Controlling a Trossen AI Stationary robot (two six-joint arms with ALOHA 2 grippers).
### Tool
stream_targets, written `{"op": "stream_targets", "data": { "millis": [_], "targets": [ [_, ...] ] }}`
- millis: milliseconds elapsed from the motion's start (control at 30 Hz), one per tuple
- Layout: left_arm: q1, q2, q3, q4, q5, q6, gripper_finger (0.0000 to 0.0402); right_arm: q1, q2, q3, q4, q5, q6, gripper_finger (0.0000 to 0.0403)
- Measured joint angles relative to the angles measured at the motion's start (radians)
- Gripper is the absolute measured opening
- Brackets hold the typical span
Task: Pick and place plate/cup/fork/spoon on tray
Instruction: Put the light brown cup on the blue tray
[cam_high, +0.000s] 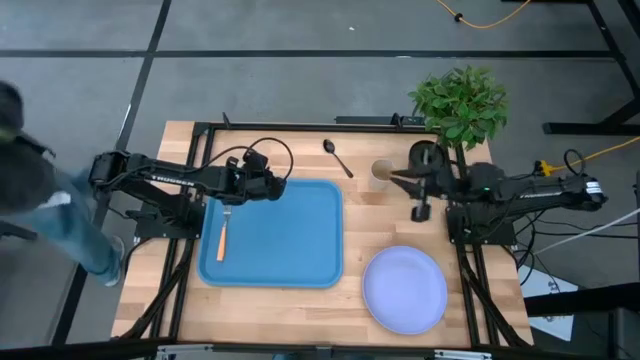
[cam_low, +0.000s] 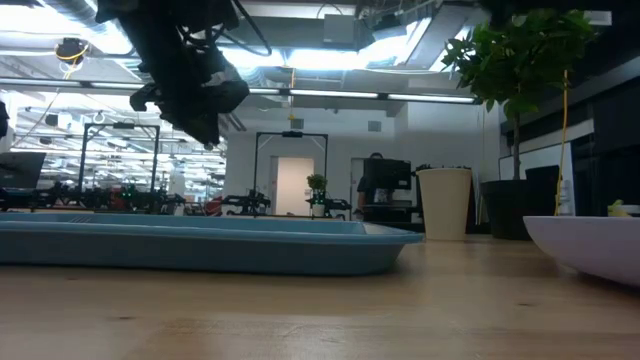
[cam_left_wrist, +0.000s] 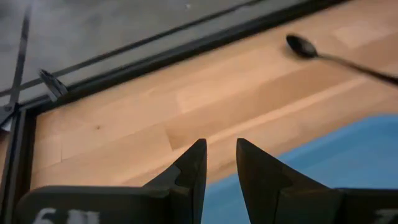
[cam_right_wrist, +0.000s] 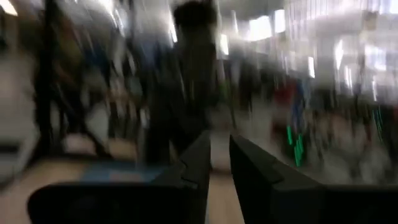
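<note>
Overhead, the large bright blue rectangular plastic tray (cam_high: 272, 233) lies on the pale wooden slatted table (cam_high: 300, 310), with the small orange-handled, silver-tined fork (cam_high: 223, 236) lying inside it along its left edge. The left gripper (cam_high: 282, 187) hangs over the tray's far rim, holding nothing. The slim near-black spoon (cam_high: 337, 157) rests on the wood beyond the tray's far right corner, and the small tan paper-like cup (cam_high: 381, 173) stands just right of it. The right gripper (cam_high: 397, 178) is high above the table. The round pale lavender-blue plate (cam_high: 404, 289) lies on the table near the tray's right near corner. A green leafy potted plant (cam_high: 459, 101) stands at the far right.

From table height, the tray (cam_low: 200, 243) sits left, the cup (cam_low: 443, 203) stands upright behind it, and the plate (cam_low: 590, 244) shows at right.

The left wrist view shows its fingers (cam_left_wrist: 193, 168) slightly parted and empty above the tray's edge, the spoon (cam_left_wrist: 323, 53) ahead.

The right wrist view shows narrowly parted fingers (cam_right_wrist: 198, 158) gripping nothing.
</note>
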Motion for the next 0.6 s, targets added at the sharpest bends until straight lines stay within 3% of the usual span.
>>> {"op": "stream_targets", "data": {
  "millis": [133,333,467,600],
  "targets": [
    [0.000,0.000,0.000,-0.007,0.018,0.012,0.0080,0.000,0.049,0.064,-0.298,0.090,0.155,0.0067],
    [0.000,0.000,-0.001,0.146,0.027,0.179,0.0080,0.000,0.102,0.068,-0.401,0.192,0.169,0.0067],
    [0.000,0.001,-0.001,0.277,0.085,0.356,0.0080,0.000,0.139,0.068,-0.432,0.222,0.130,0.0067],
    [0.014,0.008,-0.001,0.480,0.162,0.546,0.0080,0.000,0.155,0.068,-0.514,0.220,0.257,0.0067]
  ]
}}
